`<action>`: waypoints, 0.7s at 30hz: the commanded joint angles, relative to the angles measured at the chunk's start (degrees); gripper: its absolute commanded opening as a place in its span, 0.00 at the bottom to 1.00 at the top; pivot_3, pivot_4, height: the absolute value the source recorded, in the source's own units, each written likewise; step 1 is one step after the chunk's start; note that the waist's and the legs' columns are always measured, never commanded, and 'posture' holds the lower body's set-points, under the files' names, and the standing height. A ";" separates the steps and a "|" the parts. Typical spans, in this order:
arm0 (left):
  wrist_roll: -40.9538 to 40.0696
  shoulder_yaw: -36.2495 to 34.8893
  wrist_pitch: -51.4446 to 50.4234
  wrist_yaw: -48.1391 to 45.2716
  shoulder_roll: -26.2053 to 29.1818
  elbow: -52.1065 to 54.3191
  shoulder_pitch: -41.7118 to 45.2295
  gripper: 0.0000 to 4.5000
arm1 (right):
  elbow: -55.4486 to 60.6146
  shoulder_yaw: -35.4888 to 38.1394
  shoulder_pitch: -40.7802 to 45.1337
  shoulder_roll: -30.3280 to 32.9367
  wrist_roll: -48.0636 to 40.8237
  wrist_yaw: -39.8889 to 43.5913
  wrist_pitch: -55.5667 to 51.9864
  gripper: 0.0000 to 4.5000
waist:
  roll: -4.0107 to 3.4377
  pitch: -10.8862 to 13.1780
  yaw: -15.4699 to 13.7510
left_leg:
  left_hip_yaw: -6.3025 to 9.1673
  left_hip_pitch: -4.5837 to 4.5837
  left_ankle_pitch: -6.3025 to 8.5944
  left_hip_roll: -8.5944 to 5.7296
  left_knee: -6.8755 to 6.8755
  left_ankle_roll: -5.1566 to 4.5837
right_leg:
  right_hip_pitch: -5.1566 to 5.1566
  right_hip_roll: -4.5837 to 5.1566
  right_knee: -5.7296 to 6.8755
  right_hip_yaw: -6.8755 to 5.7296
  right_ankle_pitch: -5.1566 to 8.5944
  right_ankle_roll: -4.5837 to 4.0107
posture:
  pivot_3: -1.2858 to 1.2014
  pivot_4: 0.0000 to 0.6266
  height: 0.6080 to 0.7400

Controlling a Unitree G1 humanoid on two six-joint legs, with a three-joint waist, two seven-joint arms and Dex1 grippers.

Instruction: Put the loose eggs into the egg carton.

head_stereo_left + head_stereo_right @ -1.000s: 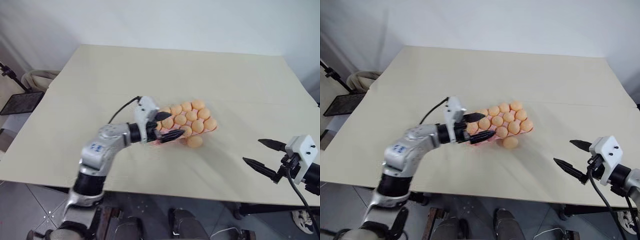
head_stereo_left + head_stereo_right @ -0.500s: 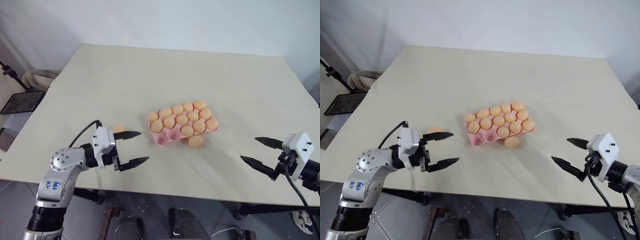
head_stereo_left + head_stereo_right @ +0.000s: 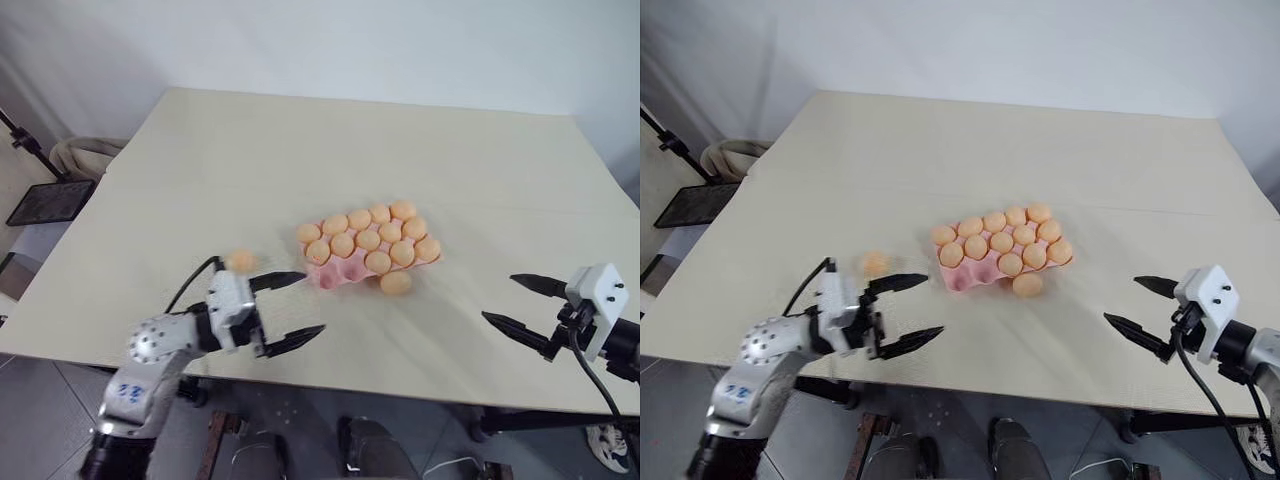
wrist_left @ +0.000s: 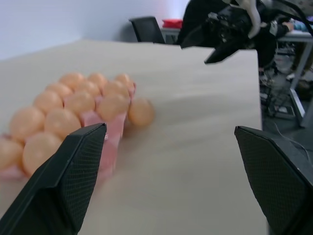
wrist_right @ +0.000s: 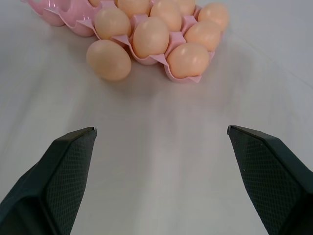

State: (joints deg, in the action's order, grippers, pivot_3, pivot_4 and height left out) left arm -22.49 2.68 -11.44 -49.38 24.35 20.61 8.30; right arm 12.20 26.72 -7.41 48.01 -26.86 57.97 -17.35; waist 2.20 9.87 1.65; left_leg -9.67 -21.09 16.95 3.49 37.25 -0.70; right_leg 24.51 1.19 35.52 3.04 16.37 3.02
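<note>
The flat pink moulded egg carton [image 3: 370, 250] is sitting near the middle of the pale beige worktop [image 3: 400, 140], its cups almost all carrying smooth pale-orange eggs, while a couple of cups at its near-left corner are showing bare pink. One loose pale-orange egg [image 3: 396, 283] is lying on the worktop, touching or just beside the carton's near edge. Another loose egg [image 3: 240, 261] is resting well off to the carton's left, on its own.

The left pincer [image 3: 286, 309] is hovering low over the near edge of the worktop, black fingers spread wide and holding nothing, with that lone egg just beyond its upper finger. It is pointing across towards the carton.

Over on the right, the right pincer [image 3: 520, 307] is hanging by the near-right edge of the worktop, jaws also gaping wide and empty, aiming towards the carton and the egg beside it, well apart from both.
</note>
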 commanded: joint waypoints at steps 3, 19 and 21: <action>7.81 8.74 -2.98 10.02 -7.31 -0.59 7.75 0.99 | 0.35 0.99 0.39 0.95 0.05 0.06 0.87 1.00 | 0.00 0.00 0.00 | -0.03 -0.01 -0.01 -0.09 0.01 -0.09 | -0.01 0.06 -0.01 0.03 -0.10 0.19 | 0.52 0.24 1.00; 18.71 23.14 -10.20 17.99 -23.70 -19.69 24.40 0.99 | 2.35 1.95 -1.79 -0.01 -0.09 -1.66 0.58 1.00 | -0.01 0.00 0.09 | 0.08 -0.05 -0.15 -0.22 -0.06 -0.46 | 0.04 0.07 -0.04 0.03 -0.33 0.63 | 0.52 0.24 1.00; 19.63 23.01 -9.73 18.48 -24.04 -21.40 25.19 0.99 | 2.56 2.08 -1.99 -0.05 -0.20 -1.97 0.51 1.00 | -0.01 0.00 0.01 | 0.13 -0.07 -0.16 -0.22 -0.05 -0.46 | 0.05 0.06 -0.03 0.01 -0.33 0.63 | 0.52 0.24 1.00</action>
State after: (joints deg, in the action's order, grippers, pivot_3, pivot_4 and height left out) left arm -3.64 25.56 -22.39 -31.51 1.30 -1.21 31.96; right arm 13.27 26.88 -9.48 48.01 -26.42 56.52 -17.41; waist 2.19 9.87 1.66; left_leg -9.52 -21.17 16.78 3.26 37.22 -1.16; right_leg 24.56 1.25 35.50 3.06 16.04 3.65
